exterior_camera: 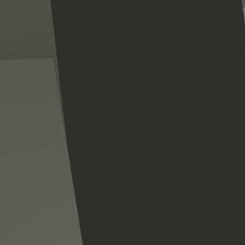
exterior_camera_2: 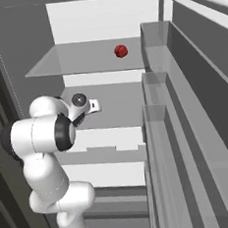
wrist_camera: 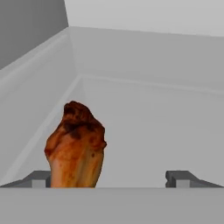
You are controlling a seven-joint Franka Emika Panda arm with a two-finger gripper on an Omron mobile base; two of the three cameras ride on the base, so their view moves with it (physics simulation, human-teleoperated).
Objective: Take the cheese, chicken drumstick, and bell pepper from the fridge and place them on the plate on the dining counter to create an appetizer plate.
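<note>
The fridge point(exterior_camera_2: 102, 18) stands open with my arm reaching onto its middle shelf point(exterior_camera_2: 120, 108). In the hand view the brown-orange chicken drumstick point(wrist_camera: 76, 146) lies on the white shelf floor, very close and just inside my left fingertip point(wrist_camera: 39, 179). My gripper point(wrist_camera: 111, 179) is open, its fingertips wide apart and nothing clamped. The right base view shows the hand point(exterior_camera_2: 93, 106) low over that shelf. The dark-red bell pepper point(exterior_camera_2: 121, 51) sits on the glass shelf above, toward the right. The cheese, the plate and the dining counter are out of view.
The fridge door's grey bins point(exterior_camera_2: 186, 128) run along the right, close to the arm. A white drawer point(exterior_camera_2: 112, 173) sits below the middle shelf. A dark panel point(exterior_camera: 154, 120) stands right in front of the left base camera.
</note>
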